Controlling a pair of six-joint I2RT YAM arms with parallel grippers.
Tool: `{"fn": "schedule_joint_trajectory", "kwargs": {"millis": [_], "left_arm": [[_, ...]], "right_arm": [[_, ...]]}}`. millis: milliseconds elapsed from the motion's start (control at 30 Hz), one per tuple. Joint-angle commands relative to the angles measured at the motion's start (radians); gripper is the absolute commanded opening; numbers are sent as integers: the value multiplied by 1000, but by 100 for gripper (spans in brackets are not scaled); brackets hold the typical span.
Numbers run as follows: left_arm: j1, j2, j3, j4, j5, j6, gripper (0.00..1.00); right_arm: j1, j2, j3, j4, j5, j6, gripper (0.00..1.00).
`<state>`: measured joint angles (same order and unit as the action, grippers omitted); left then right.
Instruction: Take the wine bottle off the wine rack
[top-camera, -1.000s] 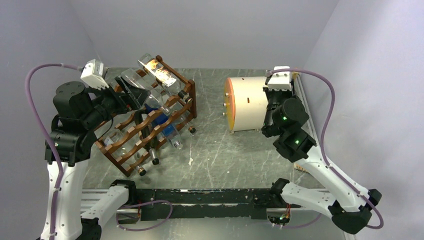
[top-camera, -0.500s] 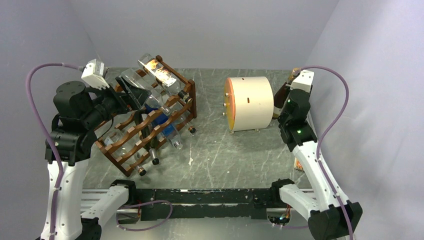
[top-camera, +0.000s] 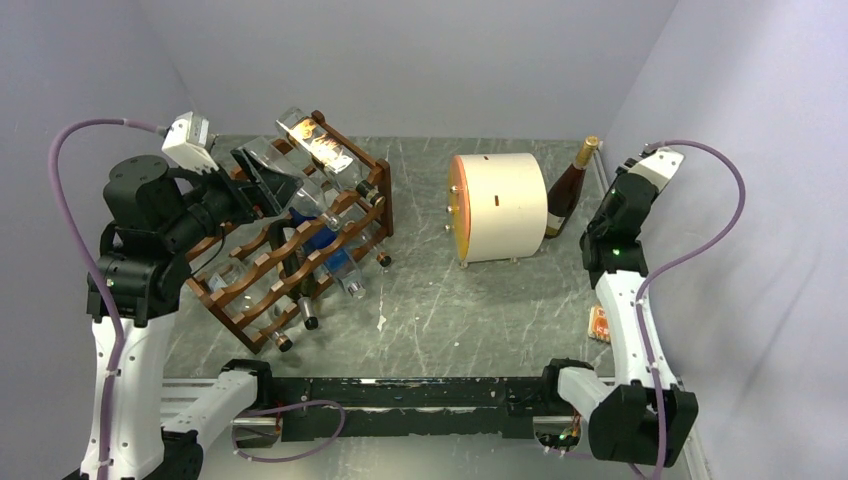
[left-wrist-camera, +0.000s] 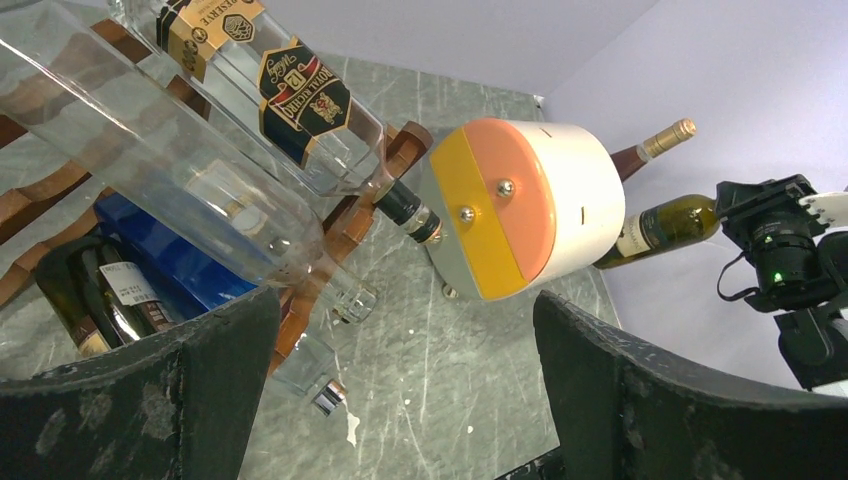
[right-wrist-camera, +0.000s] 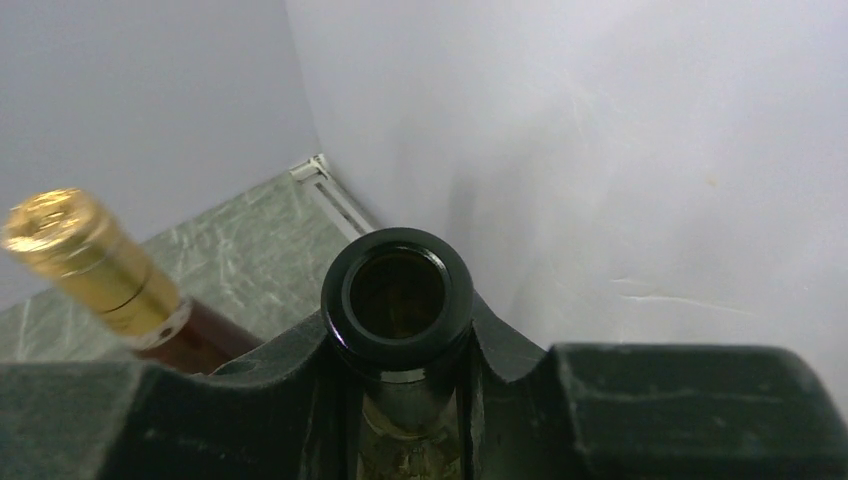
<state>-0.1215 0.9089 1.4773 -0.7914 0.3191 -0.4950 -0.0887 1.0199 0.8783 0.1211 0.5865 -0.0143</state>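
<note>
At nine o'clock on the table (top-camera: 440, 300) we see the left gripper (top-camera: 268, 182), its jaws spread wide with nothing clamped between them, poised at the upper edge of the wine rack (top-camera: 300, 262). The rack sits askew at about ten o'clock, with clear bottles (left-wrist-camera: 150, 150) lying in its top cradles and a blue bottle (left-wrist-camera: 165, 262) beneath them. At one o'clock a cream drum (top-camera: 505, 205) lies on its side, its orange face turned toward the rack. Just at the drum's three o'clock a brown bottle (top-camera: 566, 190) with a gold cap stands upright. At two o'clock, by the right wall (top-camera: 720, 150), the right gripper (right-wrist-camera: 405, 395) is clamped on the neck of the wine bottle (left-wrist-camera: 665, 222). That bottle is off the rack and well apart from it, about upright, with its base hidden behind the drum.
</note>
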Motion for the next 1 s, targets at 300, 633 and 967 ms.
{"fn": "schedule_joint_trajectory", "kwargs": {"millis": [300, 633, 967], "left_arm": [[-4, -12, 18, -4, 41, 6, 100], [-4, 13, 53, -24, 54, 20, 100], [-4, -1, -9, 6, 79, 4, 100]], "right_arm": [[-98, 156, 0, 272, -116, 80, 0], [-122, 242, -34, 401, -129, 38, 0], [-139, 340, 1, 447, -186, 55, 0]]}}
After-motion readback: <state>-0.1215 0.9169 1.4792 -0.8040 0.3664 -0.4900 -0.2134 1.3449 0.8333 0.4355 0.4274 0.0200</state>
